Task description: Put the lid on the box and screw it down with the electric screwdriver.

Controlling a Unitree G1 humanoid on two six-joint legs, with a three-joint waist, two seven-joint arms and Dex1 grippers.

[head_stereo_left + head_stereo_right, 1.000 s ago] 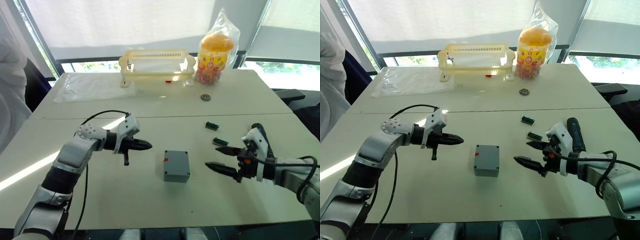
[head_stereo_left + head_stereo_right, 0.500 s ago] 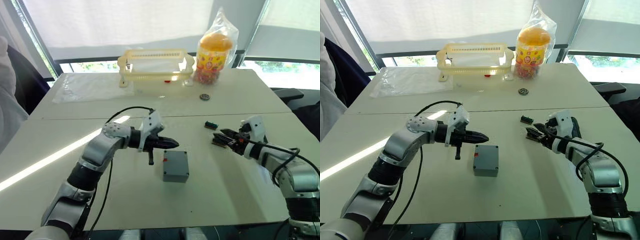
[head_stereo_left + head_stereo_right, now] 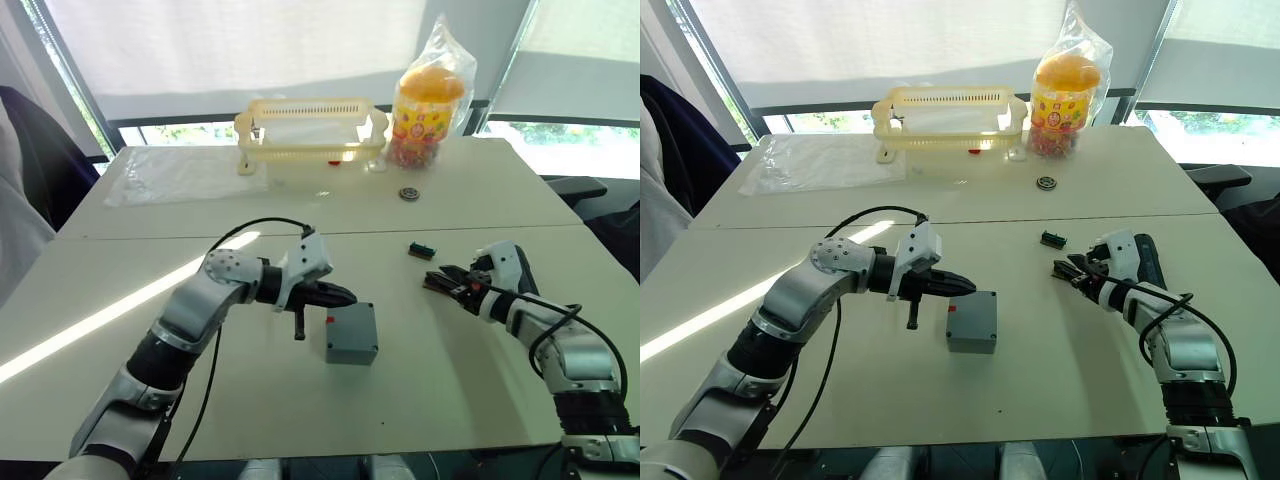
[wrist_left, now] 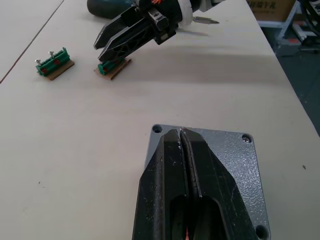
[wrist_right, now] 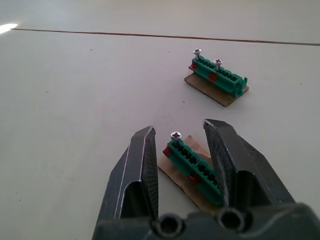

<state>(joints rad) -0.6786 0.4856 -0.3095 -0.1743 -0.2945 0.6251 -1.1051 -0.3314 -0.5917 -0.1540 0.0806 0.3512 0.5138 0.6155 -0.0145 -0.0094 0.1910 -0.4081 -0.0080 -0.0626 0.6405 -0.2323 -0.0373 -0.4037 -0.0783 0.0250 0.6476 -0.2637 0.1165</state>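
The right gripper [image 5: 180, 145] sits with its fingers spread around a green terminal block [image 5: 195, 167] that carries 1 upright screw [image 5: 176, 135]; the jaws flank the block without visibly touching it. A second green block [image 5: 220, 80], holding 2 screws, lies just beyond it. The risk here is that closing on the block itself instead of the screw head would drag the whole cardboard-backed piece, or tip the screw out so it rolls across the table [image 3: 450, 390].

The left gripper [image 4: 182, 137] is pressed closed, fingertips together with nothing between them, resting over the lid [image 4: 230, 165], which already sits on the box [image 3: 351, 333] near the table's middle. All but one of its corner holes look empty, so a sideways nudge from that gripper could slide the lid out of line with them.

The electric screwdriver [image 3: 1145, 257] lies on the table right beside the right arm, where a careless sweep could knock it away.

At the far edge, a yellow basket [image 3: 310, 130] looks mostly empty, and a bagged jar [image 3: 430, 100] holds colourful sweets.
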